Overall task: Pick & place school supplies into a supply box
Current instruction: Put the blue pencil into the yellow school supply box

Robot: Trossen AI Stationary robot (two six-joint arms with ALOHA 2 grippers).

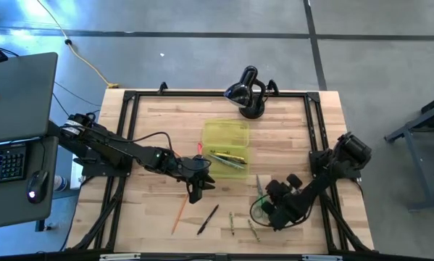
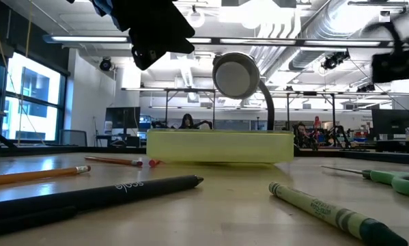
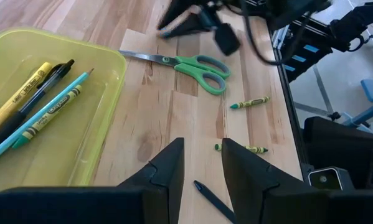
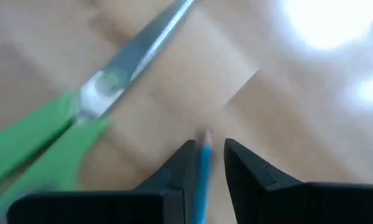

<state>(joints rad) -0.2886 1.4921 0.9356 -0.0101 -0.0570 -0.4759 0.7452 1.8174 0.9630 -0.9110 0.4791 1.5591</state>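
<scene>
The translucent yellow-green supply box (image 1: 225, 141) (image 3: 55, 93) rests flat at the table's middle, holding pens, crayons and a teal pencil. My left gripper (image 1: 198, 185) (image 3: 203, 155) hovers open and empty just near of the box. My right gripper (image 1: 269, 190) (image 4: 205, 149) hangs tipped down over the green-handled scissors (image 1: 259, 203) (image 4: 61, 130), closing around a blue pencil (image 4: 203, 168) on the table. An orange pencil (image 1: 180, 210), a black pen (image 1: 208, 219) (image 2: 122, 191) and two crayons (image 3: 250, 102) (image 3: 242, 148) lie flat toward the table's near edge. The blue pencil shows in the gap between my right gripper's two fingers, not yet held. The pencil's tip (image 4: 205, 135) sticks out a little past the fingertips, with the pencil flat on the table.
A black domed lamp-like device (image 1: 247, 90) (image 2: 238, 75) stands behind the box at the far edge. A red-tipped pencil (image 1: 200, 148) (image 2: 115, 161) lies beside the box's left side. A black frame (image 1: 130, 109) runs around the table. A laptop (image 1: 17, 101) sits off to the left.
</scene>
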